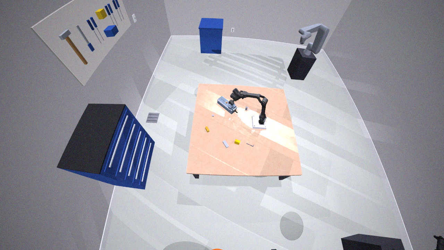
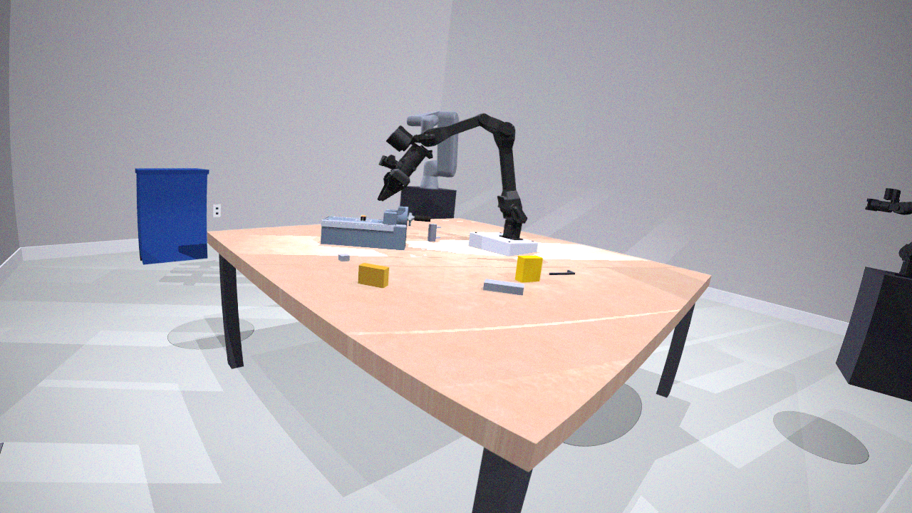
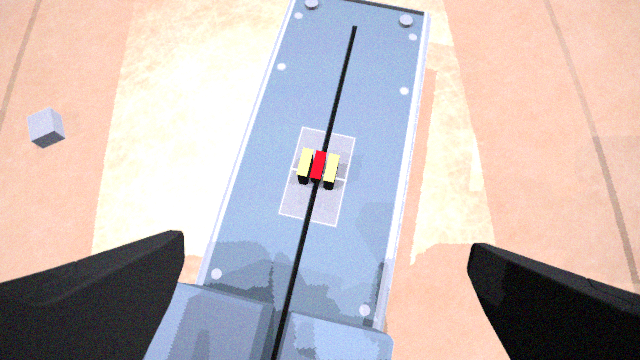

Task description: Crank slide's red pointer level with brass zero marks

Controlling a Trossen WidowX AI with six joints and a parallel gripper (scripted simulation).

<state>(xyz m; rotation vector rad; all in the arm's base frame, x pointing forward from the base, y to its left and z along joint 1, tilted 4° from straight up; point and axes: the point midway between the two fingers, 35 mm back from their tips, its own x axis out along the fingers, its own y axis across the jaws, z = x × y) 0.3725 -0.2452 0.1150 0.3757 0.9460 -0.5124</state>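
Note:
The blue-grey machine (image 1: 224,103) (image 2: 363,237) (image 3: 290,100) stands at the table's far left. In the wrist view its red pointer (image 3: 318,164) sits between the left brass mark (image 3: 305,162) and the right brass mark (image 3: 332,167). The three look level across the slide, as far as this tilted view shows. The crank's dark handle (image 1: 236,111) (image 2: 421,219) sticks out at the machine's near end and is outside the wrist view. My gripper (image 1: 231,102) (image 2: 382,197) (image 3: 331,252) is open and empty above the machine, clear of the handle.
A small grey block (image 1: 212,115) (image 2: 343,257) (image 3: 46,129) lies beside the machine. A small grey upright part (image 1: 246,108) (image 2: 432,232) stands between machine and arm base. Two yellow blocks (image 1: 237,142) (image 2: 529,268), a grey bar (image 1: 225,143) (image 2: 503,286) and black key (image 2: 561,273) lie farther off.

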